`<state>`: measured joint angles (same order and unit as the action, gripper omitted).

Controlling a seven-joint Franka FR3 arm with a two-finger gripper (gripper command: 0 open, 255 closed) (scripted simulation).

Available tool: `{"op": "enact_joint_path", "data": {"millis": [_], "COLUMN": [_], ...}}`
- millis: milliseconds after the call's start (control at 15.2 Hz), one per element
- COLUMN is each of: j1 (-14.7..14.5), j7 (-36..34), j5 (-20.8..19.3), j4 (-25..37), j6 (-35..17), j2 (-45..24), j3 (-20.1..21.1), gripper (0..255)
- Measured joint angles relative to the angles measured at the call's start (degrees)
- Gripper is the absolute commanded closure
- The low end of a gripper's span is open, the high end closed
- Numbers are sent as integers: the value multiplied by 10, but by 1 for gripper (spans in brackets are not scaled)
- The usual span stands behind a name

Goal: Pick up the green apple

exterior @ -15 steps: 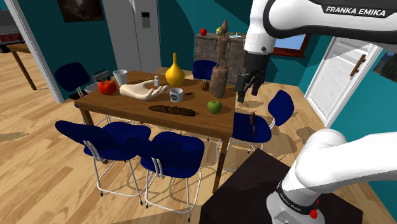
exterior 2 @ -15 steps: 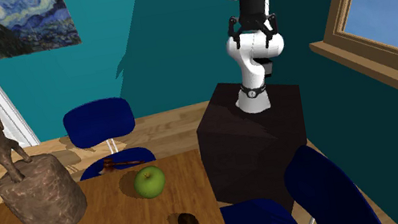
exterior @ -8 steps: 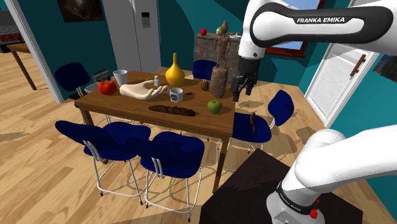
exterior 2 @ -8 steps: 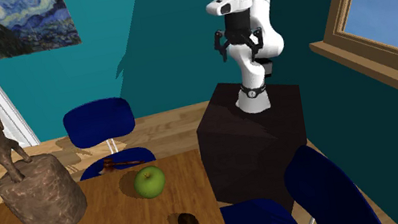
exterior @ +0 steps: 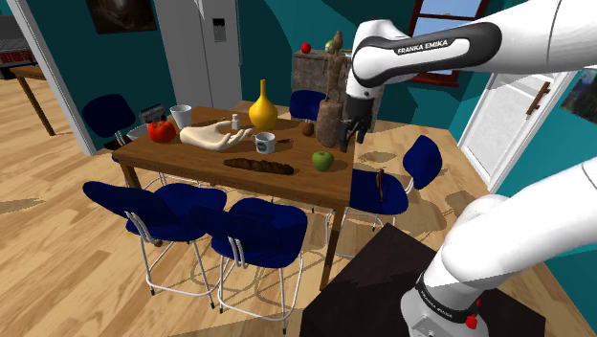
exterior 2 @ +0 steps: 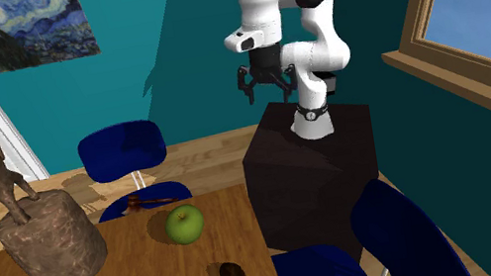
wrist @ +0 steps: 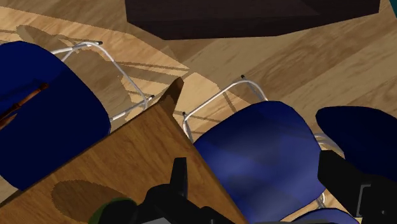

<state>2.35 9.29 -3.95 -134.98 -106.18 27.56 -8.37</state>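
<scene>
Up over the end of the bench (exterior: 287, 184), the black jaws hung in the air, spread wide apart and holding nothing. In the wrist view, the two fingers (wrist: 340, 188) stood far from each other, and the corner of the bench lay under them. A blue chair (wrist: 254, 156) stood on the wood floor (wrist: 267, 57) just past that corner. The white arm (exterior: 426, 50) bent over from the dark box (exterior 2: 310, 164) it stood on. The green apple (exterior: 322, 160) sat on the brown bench near its edge, a little below the jaws and to the shoulder view's left, apart from them. Close behind the apple stood a brown statue (exterior: 330, 113) on a lumpy stump. A long brown loaf (exterior: 258, 165) lay near the apple, on the shoulder view's left of it. Past the loaf were a white mug (exterior: 265, 144), a yellow vase (exterior: 263, 105) and a pale carved hand (exterior: 212, 138). At the far end of the bench sat a round red thing (exterior: 161, 131) and a white cup (exterior: 181, 115). More blue chairs (exterior: 254, 235) stood around the bench. In the second exterior view, a swirly blue painting (exterior 2: 22, 30) hung on the teal wall.
</scene>
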Motion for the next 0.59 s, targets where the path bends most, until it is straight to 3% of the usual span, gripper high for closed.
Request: {"op": "enact_joint_path", "data": {"millis": [594], "j1": [9], "j7": [89], "j5": [9], "j4": [89], "j6": [-103], "j2": [-181], "j3": [-54], "gripper": [0]}}
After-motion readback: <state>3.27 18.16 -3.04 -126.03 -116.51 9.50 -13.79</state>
